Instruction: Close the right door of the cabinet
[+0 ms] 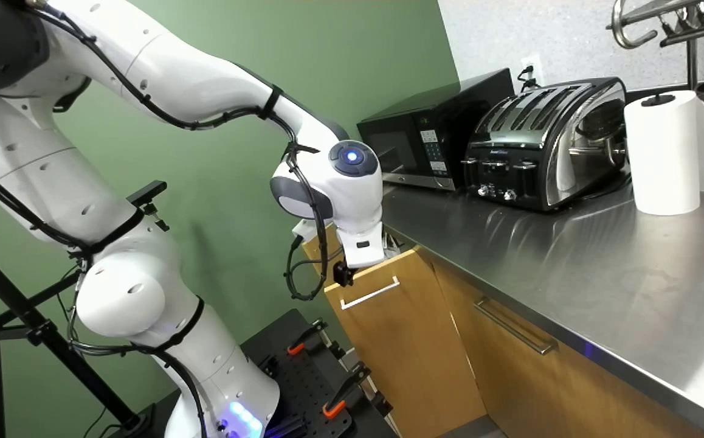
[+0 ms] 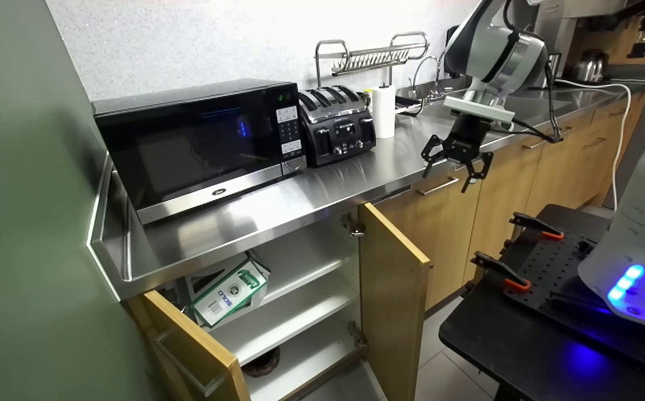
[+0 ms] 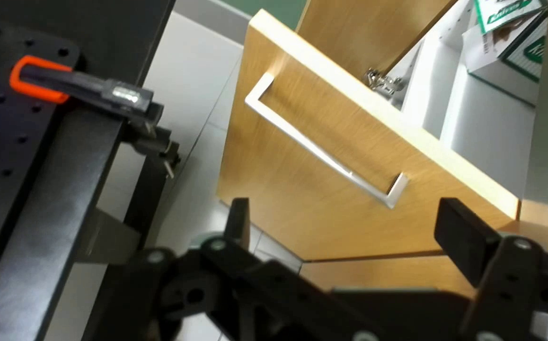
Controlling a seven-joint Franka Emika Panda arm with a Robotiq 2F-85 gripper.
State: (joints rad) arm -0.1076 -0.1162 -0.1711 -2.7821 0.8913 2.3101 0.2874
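Note:
The right door (image 2: 392, 295) of the cabinet (image 2: 255, 231) stands open, swung outward, with shelves showing beside it. Its flat light-brown face (image 1: 410, 347) and slim silver bar handle (image 1: 370, 293) show in an exterior view. The door (image 3: 297, 189) also fills the middle of the wrist view, with its handle (image 3: 321, 154) above and between the fingertips. My gripper (image 2: 446, 178) is open and empty, tilted downward in front of the countertop edge, on the handle side of the door and apart from it. Its wide-spread fingers (image 3: 345, 208) show in the wrist view.
The matching left door (image 2: 205, 340) is also open. Boxes (image 2: 230, 292) lie on the upper shelf. A black microwave (image 2: 200, 150), a toaster (image 1: 546, 140) and a paper towel roll (image 1: 662, 152) stand on the countertop. The robot's black table with orange-tipped clamps (image 3: 84, 87) stands near the door.

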